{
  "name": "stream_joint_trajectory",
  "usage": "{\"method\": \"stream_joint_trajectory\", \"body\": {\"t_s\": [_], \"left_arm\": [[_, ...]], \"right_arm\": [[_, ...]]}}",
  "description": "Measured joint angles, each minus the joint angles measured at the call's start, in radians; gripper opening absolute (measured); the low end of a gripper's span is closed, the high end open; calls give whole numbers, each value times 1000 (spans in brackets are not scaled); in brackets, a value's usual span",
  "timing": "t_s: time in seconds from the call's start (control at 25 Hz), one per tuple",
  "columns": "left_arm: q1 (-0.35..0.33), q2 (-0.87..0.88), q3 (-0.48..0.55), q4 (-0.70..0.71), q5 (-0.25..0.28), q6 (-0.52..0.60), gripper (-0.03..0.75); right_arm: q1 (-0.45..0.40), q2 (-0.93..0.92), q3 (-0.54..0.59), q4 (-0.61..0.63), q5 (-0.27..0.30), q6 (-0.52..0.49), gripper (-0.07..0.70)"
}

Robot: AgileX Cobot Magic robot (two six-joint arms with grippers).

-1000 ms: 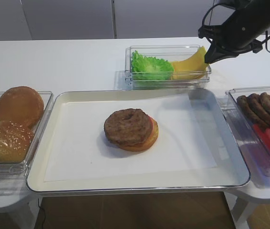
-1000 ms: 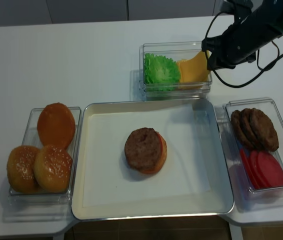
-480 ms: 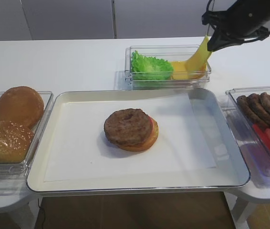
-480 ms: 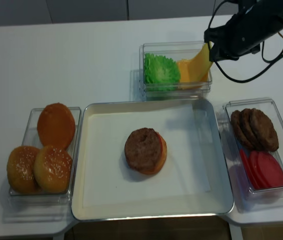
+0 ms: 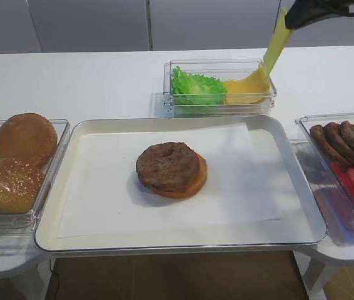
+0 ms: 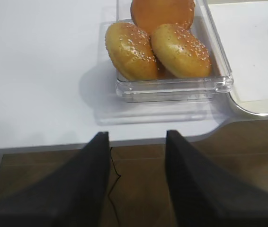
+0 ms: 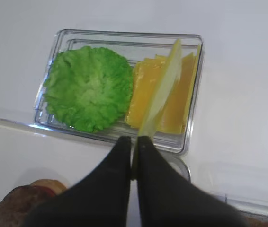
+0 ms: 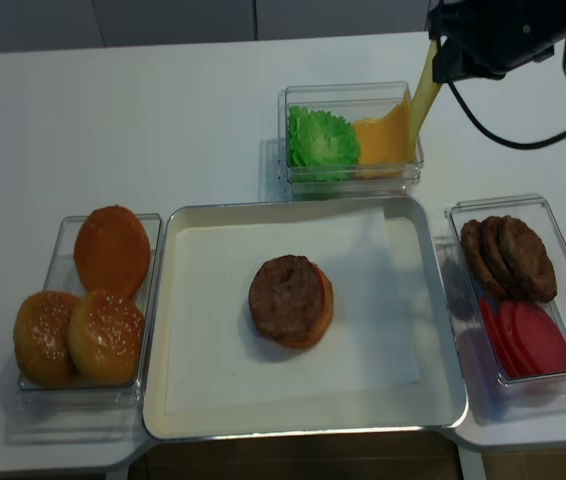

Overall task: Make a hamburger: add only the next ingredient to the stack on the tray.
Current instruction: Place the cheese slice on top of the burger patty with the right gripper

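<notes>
A: What carries everything here?

B: A white counter (image 8: pixel 163 110). The tray (image 8: pixel 155 330) lies on it at the front middle, with its metal rim.

A: And beside the tray?

B: On the left, just beside it, stands a clear container with buns (image 8: pixel 63 245). On the right stands another clear container with patties and tomato slices (image 8: pixel 563 215). Behind the tray, a third clear container with lettuce and cheese (image 8: pixel 353 92) rests on the counter, right up against the tray.
</notes>
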Motion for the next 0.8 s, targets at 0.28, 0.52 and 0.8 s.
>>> {"method": "stream_joint_trajectory", "body": {"t_s": [0.28, 0.52, 0.8], "left_arm": [[0, 0, 0, 0, 0, 0, 293], [0, 0, 0, 0, 0, 0, 293], [0, 0, 0, 0, 0, 0, 293]], "right_arm": [[37, -139, 90, 0, 42, 6, 36], [144, -267, 244, 0, 48, 13, 36], [302, -307, 326, 0, 30, 53, 36]]}}
